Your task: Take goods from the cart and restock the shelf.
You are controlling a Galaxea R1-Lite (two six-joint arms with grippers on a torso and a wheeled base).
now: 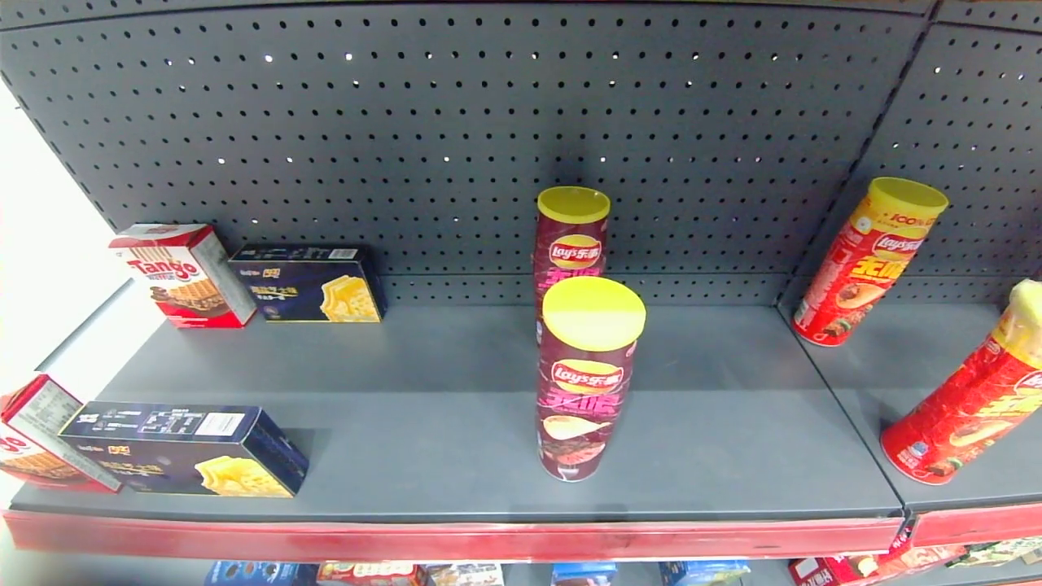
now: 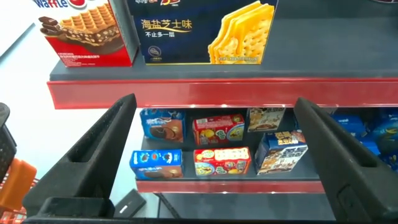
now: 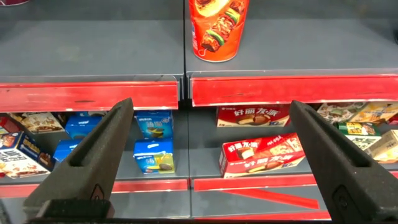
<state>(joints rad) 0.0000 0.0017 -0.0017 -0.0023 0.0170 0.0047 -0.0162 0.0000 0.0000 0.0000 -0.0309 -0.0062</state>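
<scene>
- Grey shelf board (image 1: 733, 423), red front strip, spans mid-frame in my head view; perforated back panel (image 1: 407, 122) behind it.
- Red wafer box (image 1: 183, 277), upper left, at the back.
- Dark blue cracker box (image 1: 313, 285), just right of it.
- Second wafer box (image 1: 32, 439), lower left edge, against second cracker box (image 1: 183, 452) at the front.
- Rear maroon can (image 1: 572, 240) and front maroon can (image 1: 586, 391), upright, centre.
- Adjoining board (image 1: 920, 366), right: rear red can (image 1: 871, 260), front red can (image 1: 969, 407).

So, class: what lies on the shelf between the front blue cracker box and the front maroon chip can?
Nothing: in the head view, only bare grey shelf runs from the front blue cracker box to the front maroon chip can.
</scene>
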